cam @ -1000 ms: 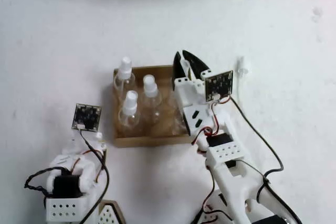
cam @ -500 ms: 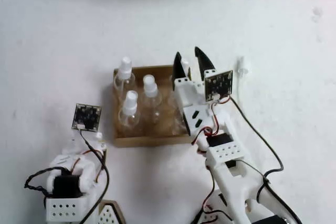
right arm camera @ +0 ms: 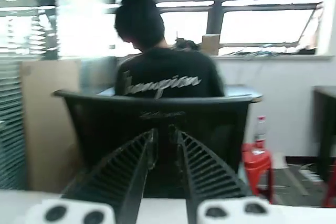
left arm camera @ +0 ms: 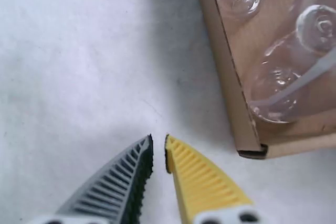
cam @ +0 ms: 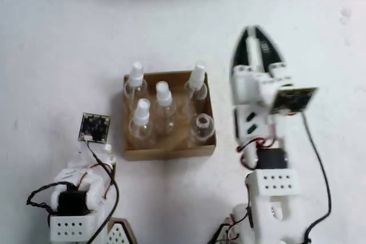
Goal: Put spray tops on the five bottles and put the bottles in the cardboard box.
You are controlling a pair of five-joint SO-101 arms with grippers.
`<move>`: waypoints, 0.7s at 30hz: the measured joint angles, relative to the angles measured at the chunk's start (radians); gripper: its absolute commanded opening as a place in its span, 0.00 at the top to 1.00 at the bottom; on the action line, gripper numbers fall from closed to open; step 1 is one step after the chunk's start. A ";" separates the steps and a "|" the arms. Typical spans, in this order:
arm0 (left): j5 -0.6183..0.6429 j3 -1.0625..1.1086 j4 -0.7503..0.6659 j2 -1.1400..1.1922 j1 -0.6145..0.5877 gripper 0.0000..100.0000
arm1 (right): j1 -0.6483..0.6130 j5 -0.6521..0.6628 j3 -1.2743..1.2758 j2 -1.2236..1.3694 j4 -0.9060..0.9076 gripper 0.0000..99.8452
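The cardboard box [cam: 169, 152] sits mid-table and holds several clear bottles. Spray tops are on the bottles at the back left [cam: 136, 79], the middle [cam: 163, 98], the front left [cam: 140, 116] and the back right [cam: 197, 83]. The front-right bottle [cam: 201, 125] has a bare, open neck. My right gripper [cam: 257, 37] is raised to the right of the box, clear of it, shut and holding nothing; its fingertips [right arm camera: 150, 136] point level into the room. My left gripper [left arm camera: 158, 145] hangs shut over bare table beside the box's wall [left arm camera: 227, 83].
The left arm [cam: 74, 198] is folded at the near left edge. The right arm [cam: 269, 170] stretches along the table right of the box. White table lies all around the box. A person sits in a chair beyond the table, away from the task's things.
The right gripper opened and let go of the back-right bottle in the box, then rose, swung to the right away from the box and shut. The left arm has not moved.
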 measured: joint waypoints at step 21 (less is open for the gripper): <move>0.000 0.000 0.000 0.000 0.000 0.95 | 0.199 0.002 -1.057 0.864 1.068 0.97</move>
